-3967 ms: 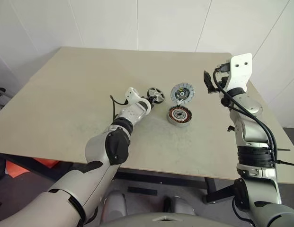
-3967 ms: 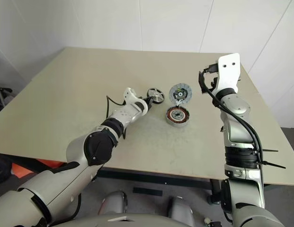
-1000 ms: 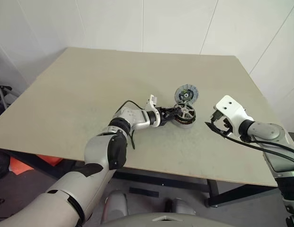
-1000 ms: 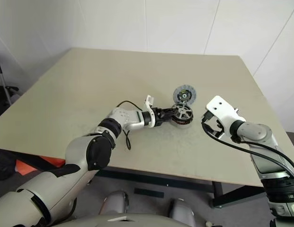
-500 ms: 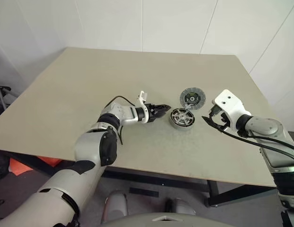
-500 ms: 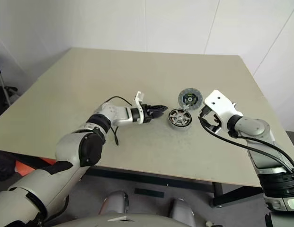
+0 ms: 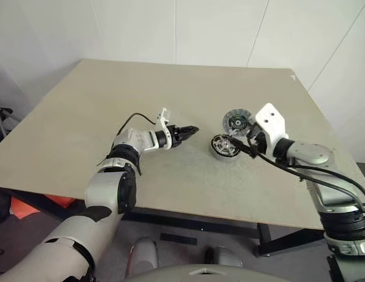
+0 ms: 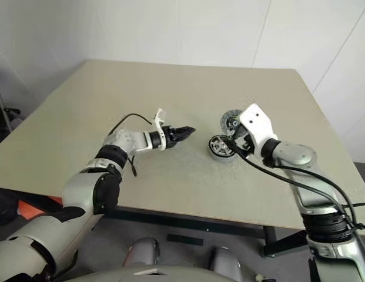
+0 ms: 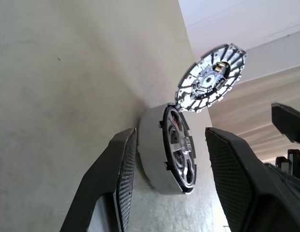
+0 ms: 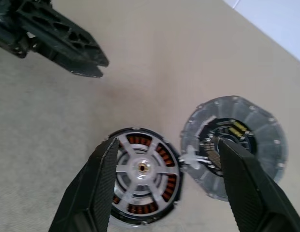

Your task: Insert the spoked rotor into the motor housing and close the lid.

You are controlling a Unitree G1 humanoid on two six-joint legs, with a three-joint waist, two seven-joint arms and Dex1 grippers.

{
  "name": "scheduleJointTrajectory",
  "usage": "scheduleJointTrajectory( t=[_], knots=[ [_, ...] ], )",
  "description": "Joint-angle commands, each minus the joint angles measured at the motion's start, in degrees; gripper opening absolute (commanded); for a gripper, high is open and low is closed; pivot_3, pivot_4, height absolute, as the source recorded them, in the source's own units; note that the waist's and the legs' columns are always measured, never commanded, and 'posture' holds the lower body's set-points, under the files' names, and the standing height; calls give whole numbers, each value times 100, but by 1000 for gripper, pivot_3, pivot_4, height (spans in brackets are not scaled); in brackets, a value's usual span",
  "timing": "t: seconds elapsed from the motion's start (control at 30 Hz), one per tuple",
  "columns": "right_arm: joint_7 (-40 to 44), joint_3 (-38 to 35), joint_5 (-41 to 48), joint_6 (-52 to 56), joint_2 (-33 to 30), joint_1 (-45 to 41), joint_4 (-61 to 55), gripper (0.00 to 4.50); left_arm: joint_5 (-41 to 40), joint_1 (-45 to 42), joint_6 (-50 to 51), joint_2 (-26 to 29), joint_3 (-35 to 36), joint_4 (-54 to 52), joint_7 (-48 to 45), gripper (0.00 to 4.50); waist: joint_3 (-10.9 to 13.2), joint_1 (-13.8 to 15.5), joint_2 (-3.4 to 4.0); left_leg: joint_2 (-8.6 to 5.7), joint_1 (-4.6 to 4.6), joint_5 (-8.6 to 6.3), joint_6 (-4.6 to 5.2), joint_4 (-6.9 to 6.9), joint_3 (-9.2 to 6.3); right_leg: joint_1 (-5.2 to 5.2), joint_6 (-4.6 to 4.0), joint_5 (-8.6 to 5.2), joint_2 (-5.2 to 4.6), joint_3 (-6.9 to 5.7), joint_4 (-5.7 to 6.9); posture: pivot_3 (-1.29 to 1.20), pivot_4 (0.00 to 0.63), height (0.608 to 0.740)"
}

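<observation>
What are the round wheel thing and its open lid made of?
The motor housing looks like dull grey metal, with shiny coppery wire windings showing between the spoked rotor's silvery, bright spokes. The lid looks like grey metal too, its face cut into segments, with a dark middle that could be a circuit board.

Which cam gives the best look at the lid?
Right wrist view: the lid lies face-up beside the motor housing, its segmented face and dark centre seen from above. Left wrist view shows it whole but at a slant. In the eye views it is small, partly behind the right pincer.
</observation>
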Motion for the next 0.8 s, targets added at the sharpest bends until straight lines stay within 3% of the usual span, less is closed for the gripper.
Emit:
scheduleJointTrajectory(
  t=[0.03,0.2,0.8],
  knots=[
    [-119,110,54,-37,234,-156,-14,3254,29,51,-224,162,-115,-553,-157,2423,0,8,1,1,-2,2,-3,0,-1,-1,0,0,1,-1,1,0,0,740],
    [-381,193,-213,-298,472,-433,810,1973,-76,300,-152,274,-116,-1146,-56,2423,1,36,0,-6,-5,2,-4,-1,-1,-1,-1,0,-3,1,0,0,0,740],
    [-542,309,-451,-924,812,-301,2429,1973,-145,505,-295,205,-82,-1536,344,2423,-1,-59,-2,-3,1,3,-6,1,0,6,0,0,2,2,0,0,0,740]
  ],
)
